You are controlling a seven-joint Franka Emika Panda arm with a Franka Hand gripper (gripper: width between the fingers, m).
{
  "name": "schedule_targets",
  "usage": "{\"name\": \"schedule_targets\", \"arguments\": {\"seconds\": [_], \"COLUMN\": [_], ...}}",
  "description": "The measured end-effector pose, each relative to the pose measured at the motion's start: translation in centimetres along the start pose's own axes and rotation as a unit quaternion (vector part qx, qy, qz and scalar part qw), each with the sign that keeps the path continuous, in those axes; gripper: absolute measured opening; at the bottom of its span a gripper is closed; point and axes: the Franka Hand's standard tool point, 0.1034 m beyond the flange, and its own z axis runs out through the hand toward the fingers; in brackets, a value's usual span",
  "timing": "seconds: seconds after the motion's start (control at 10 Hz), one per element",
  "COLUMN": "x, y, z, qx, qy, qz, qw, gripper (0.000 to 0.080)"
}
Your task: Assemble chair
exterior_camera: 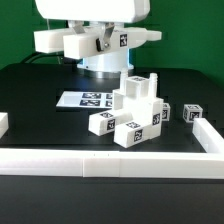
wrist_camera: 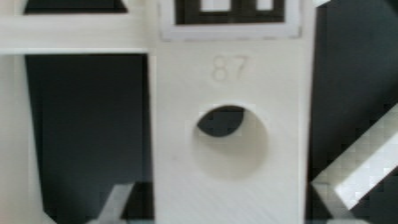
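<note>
The partly joined chair [exterior_camera: 130, 112], a cluster of white blocky pieces with black-and-white tags, stands mid-table with a short post sticking up on its right side. High above and behind it, my gripper [exterior_camera: 98, 40] holds a long white panel [exterior_camera: 70, 41] level in the air, a tag on the panel's right part. In the wrist view that panel [wrist_camera: 228, 160] fills the middle, with an oval hole, a stamped number and a tag at one end. My gripper [wrist_camera: 231, 205] is shut on it, one of the fingers [wrist_camera: 128, 200] showing beside each edge.
The marker board [exterior_camera: 85, 99] lies flat behind and to the exterior view's left of the chair. Two small tagged white blocks [exterior_camera: 190, 113] sit to its right. A long low white border rail [exterior_camera: 100, 160] runs along the front, with side pieces at both edges.
</note>
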Motion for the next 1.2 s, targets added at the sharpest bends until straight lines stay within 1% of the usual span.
{"name": "schedule_targets", "arguments": {"seconds": [0.2,0.3,0.5,0.6,0.7,1.0,1.2], "x": [-0.5,-1.8,-4.7,-5.9,-6.0,-6.0,-5.8], "y": [-0.4,-1.3,-3.7,-4.9,-5.0,-4.9,-4.8], "z": [0.2,0.6,1.3,1.9,2.5,2.7,3.1], "qx": [0.002,0.004,-0.001,-0.005,-0.007,-0.009,-0.010], "qy": [0.003,0.007,0.004,0.005,0.005,0.005,0.008], "qz": [0.026,0.032,0.048,0.047,0.041,0.037,0.024], "qw": [1.000,0.999,0.999,0.999,0.999,0.999,1.000], "gripper": [0.0284,0.0284,0.0284,0.0284,0.0284,0.0284,0.0284]}}
